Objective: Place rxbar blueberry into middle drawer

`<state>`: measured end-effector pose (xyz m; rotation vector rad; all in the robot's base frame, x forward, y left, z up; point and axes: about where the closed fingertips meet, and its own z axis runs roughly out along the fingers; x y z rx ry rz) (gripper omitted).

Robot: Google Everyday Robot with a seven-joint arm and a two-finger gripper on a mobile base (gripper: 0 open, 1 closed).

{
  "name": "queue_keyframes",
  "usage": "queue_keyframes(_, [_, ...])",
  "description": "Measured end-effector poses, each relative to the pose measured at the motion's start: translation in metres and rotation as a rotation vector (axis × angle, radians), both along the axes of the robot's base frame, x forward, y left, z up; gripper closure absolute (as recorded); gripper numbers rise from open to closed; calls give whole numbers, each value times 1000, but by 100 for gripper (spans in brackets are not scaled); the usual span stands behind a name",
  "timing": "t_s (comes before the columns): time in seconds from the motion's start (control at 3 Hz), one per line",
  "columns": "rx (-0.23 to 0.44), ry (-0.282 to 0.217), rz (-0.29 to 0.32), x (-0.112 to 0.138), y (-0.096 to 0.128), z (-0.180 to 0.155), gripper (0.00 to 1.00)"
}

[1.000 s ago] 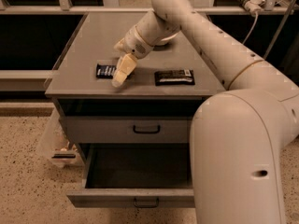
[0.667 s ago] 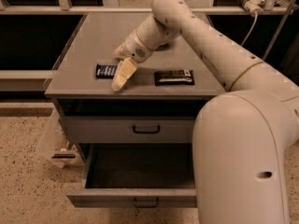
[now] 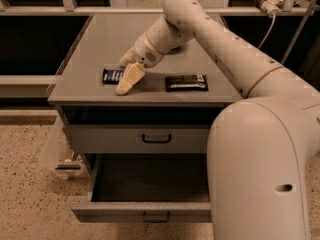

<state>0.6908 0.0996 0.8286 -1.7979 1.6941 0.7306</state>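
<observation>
The rxbar blueberry (image 3: 111, 75), a small dark blue bar with white lettering, lies flat on the grey cabinet top (image 3: 100, 44) near its front left. My gripper (image 3: 124, 72) is lowered onto the right end of the bar, tilted down to the left. Its fingers (image 3: 129, 79) stand apart and hide that end of the bar. The middle drawer (image 3: 150, 176), the lowest one, is pulled out with its dark inside showing. Its grey front with a small black handle (image 3: 156, 217) faces me.
A longer black bar with a white end (image 3: 186, 82) lies on the top to the right of the gripper. A shut grey drawer front with a handle (image 3: 156, 138) sits above the pulled-out drawer. My arm's bulky body (image 3: 260, 169) covers the cabinet's right side. Small clutter (image 3: 67, 164) lies on the floor at the left.
The gripper stays at the blue bar's right end with almost no movement. The arm's upper links have shifted very slightly.
</observation>
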Motion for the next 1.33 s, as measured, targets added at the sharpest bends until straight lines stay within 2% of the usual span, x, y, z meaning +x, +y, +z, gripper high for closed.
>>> queue_keyframes(0.67, [0,0,0,0,0,0,82])
queue_keyframes(1.0, [0,0,0,0,0,0,100])
queue_keyframes(1.33, [0,0,0,0,0,0,100])
